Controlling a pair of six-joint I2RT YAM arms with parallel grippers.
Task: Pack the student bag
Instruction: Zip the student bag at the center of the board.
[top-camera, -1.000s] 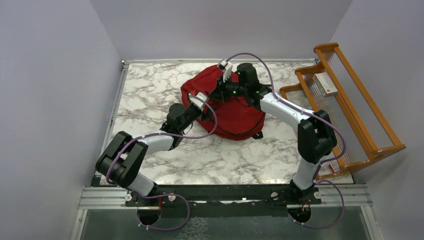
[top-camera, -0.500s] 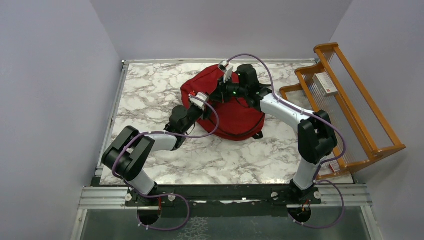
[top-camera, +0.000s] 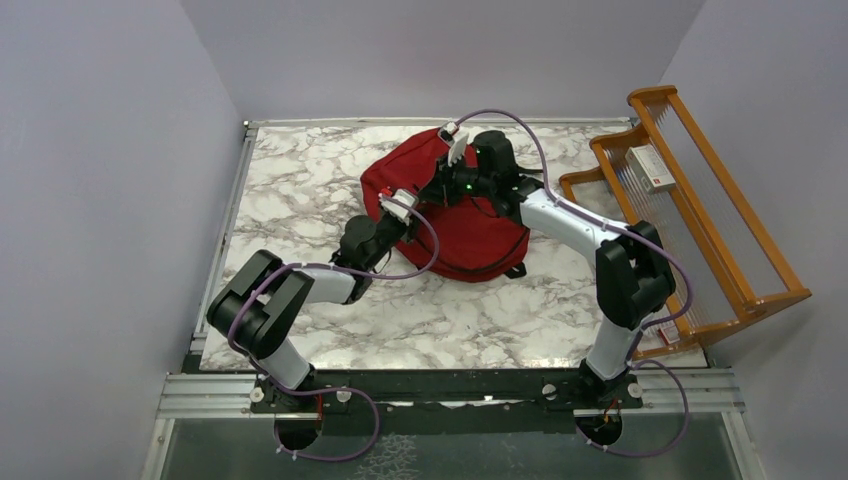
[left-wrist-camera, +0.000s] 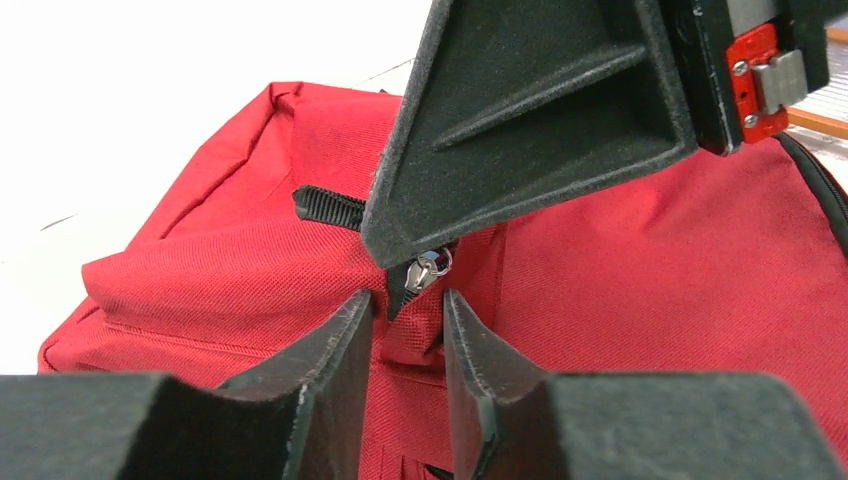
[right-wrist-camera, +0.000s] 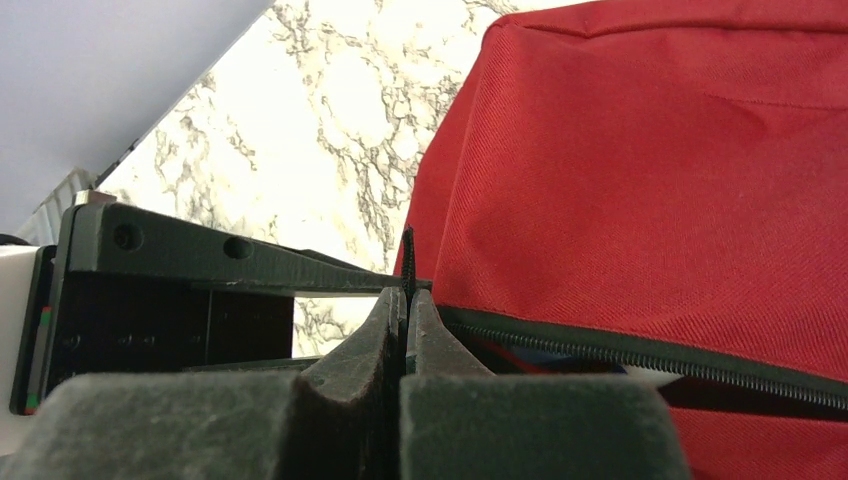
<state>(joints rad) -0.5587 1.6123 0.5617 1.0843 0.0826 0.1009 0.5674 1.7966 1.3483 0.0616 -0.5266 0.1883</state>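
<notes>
I'm on the zip step, I reckon: right end effector (right-wrist-camera: 405, 310) clamped on the black pull tab (right-wrist-camera: 408, 255), left end effector (left-wrist-camera: 400, 340) narrowly apart astride a red fold just below the zipper slider (left-wrist-camera: 428, 268), student bag (top-camera: 470, 235) right against both, so next I pinch that fold and brace.

We see a white marble table (top-camera: 300, 190) veined in grey, with a thin metal trim along its left and far edges. At its right edge stands a wooden rack (top-camera: 700, 215), orange-brown, with thin rods strung between its rails. A small white box (top-camera: 651, 167) with a red mark lies in the rack's far part. Plain grey walls (top-camera: 100, 150) close the scene on three sides. Along the table's near edge runs a metal rail (top-camera: 450, 398). From the right wrist we see the marble veining close up.
</notes>
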